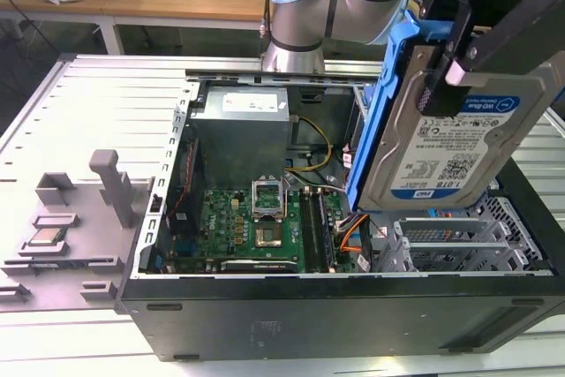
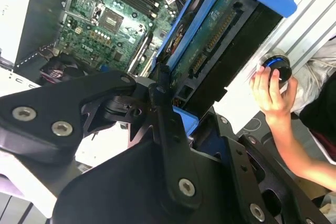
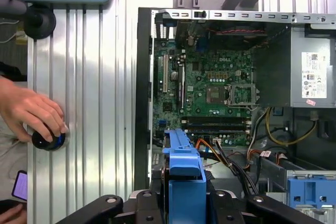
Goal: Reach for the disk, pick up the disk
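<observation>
With its black fingers closed on the disk's flat faces, the gripper holds the flat silver blue-framed disk lifted above the open black computer case — pick-up apparently complete.

- A table of ribbed, silvery metal slats carries everything; its grooves run lengthwise in the first wrist view;
- An open computer case lies on its side on the slats, its inside facing up; the black front panel faces the exterior camera;
- A grey plastic holder sits on the slats just beside the case, at the exterior view's left; a small square chip rests in it;
- A round black-and-blue knob stands on the slats apart from the case; a person's hand rests on it.
</observation>
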Available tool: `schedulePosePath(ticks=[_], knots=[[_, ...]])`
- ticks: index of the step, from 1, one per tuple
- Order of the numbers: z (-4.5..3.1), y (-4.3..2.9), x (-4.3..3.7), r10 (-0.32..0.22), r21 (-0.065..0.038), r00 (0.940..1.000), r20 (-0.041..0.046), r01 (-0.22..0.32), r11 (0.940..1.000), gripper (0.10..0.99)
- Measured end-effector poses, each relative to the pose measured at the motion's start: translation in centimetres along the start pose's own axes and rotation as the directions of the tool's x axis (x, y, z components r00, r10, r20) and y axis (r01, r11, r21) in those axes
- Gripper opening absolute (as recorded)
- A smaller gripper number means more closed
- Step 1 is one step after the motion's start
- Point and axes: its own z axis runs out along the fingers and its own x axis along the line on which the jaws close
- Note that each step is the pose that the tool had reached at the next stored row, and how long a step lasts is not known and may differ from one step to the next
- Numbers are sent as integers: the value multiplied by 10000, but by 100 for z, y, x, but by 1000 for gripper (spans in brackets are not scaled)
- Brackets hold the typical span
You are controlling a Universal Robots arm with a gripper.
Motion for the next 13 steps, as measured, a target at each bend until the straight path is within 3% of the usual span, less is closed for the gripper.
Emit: schedulePosePath(ticks=[13], knots=[[7,-2,235,0,0,10000,1,0,10000,365]])
